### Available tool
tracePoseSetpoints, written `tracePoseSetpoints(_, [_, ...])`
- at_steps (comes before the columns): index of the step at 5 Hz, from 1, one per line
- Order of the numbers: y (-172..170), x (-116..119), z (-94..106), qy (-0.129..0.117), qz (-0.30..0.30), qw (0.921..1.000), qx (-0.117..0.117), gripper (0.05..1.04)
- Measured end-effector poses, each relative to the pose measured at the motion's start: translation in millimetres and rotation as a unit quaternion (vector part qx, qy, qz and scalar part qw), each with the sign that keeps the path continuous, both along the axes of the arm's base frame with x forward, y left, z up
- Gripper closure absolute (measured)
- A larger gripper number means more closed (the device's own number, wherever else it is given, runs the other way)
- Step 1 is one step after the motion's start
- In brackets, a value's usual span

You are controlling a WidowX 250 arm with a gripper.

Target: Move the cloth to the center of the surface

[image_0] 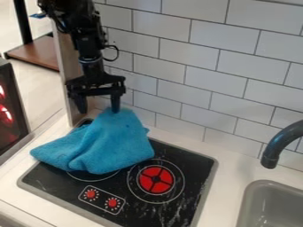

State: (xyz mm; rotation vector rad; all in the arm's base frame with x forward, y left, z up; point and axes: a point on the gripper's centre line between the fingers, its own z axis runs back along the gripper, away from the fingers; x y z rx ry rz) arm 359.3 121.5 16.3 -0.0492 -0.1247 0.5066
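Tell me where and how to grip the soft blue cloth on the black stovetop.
Pinch the blue cloth at its narrow top peak, probably from above: it tapers up there from wide, loose folds, leaving something slim to close on. The open black two-finger hand has one fingertip right by that peak, so a small shift sideways should straddle it.

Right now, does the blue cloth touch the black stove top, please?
Touching. The camera view shows it: the lower part of the blue cloth lies spread on the stove top, its front edge resting on the black surface.
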Motion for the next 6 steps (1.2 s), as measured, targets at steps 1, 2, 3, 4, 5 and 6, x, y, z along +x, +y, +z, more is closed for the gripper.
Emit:
tracePoseSetpoints(1, [5.6,2.5,-9.0,0.009,0.008,0.9998,0.013,0.084])
tracePoseSetpoints(2, [8.8,2.2,-13.2,0.013,0.015,0.9996,0.023,0.13])
tracePoseSetpoints(3, [10.3,5.6,-13.4,0.003,0.021,0.9993,0.03,0.42])
tracePoseSetpoints(4, [8.1,6.0,-15.4,0.001,0.022,0.9992,0.034,0.746])
tracePoseSetpoints(5, [6.7,5.1,-17.7,0.0,0.023,0.999,0.038,0.936])
tracePoseSetpoints(6, [6.4,1.7,-21.2,0.003,0.025,0.9989,0.04,1.034])
